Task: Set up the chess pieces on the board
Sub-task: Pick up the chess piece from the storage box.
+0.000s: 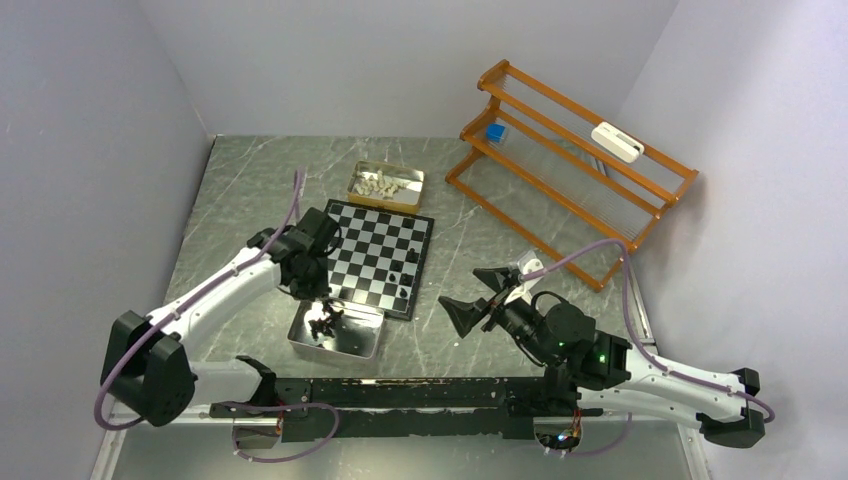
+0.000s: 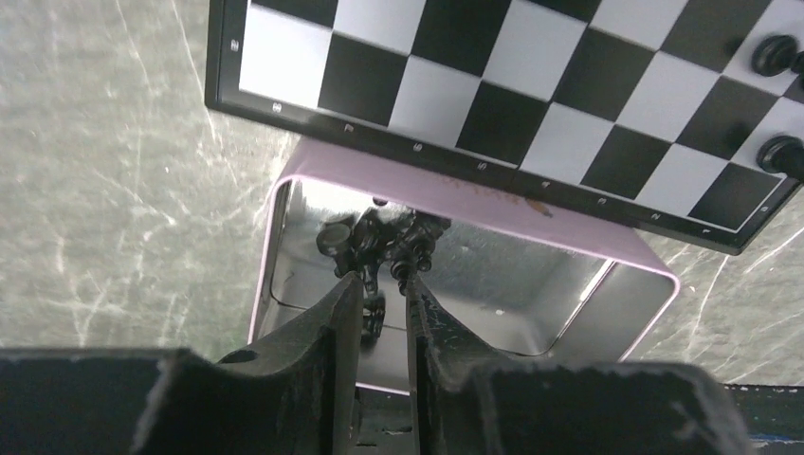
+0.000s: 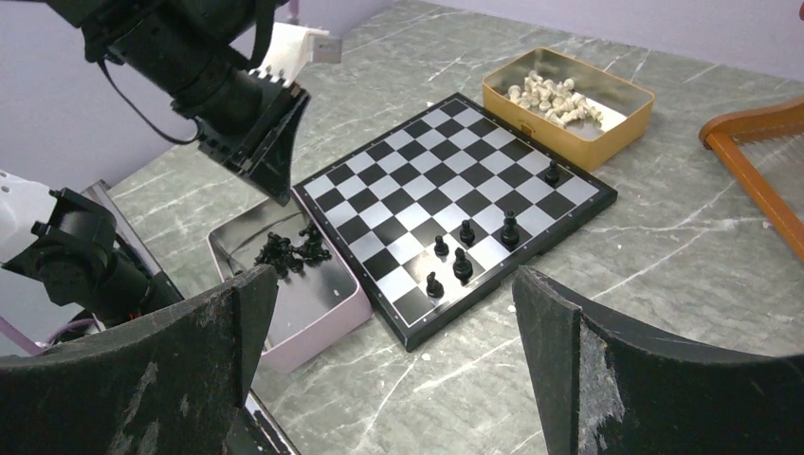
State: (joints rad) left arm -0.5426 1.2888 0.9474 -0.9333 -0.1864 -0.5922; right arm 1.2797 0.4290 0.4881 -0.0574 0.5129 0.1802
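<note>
Black fingers (image 2: 332, 332) of the left claw (image 2: 382, 280) stand almost together, with only a narrow slot between them. We see them poised over the silver tray (image 2: 531, 294), their tips just short of the black pile (image 2: 379, 242) heaped by the tray's far wall. One dark piece (image 2: 373, 315) shows in the slot, against the finger on the view's left, yet we cannot tell whether it is pinched or simply lies on the tray floor below. The right claw (image 3: 393, 284) is spread wide, holds nothing and touches nothing, and hangs over the table (image 3: 664, 237) near the right front corner of the board (image 3: 446, 171). That board lies flat between the silver tray and a gold tin (image 3: 540, 128) of white pieces (image 3: 550, 95), and a few black pieces (image 3: 462, 263) already stand on it near its right edge. From above, the left wrist covers its own fingertips. In the left wrist view the board is cut off at the top and right, two pieces there are clipped by the frame, and the fingers hide the tray's near part. The white pieces are too small for us to sort by kind.
</note>
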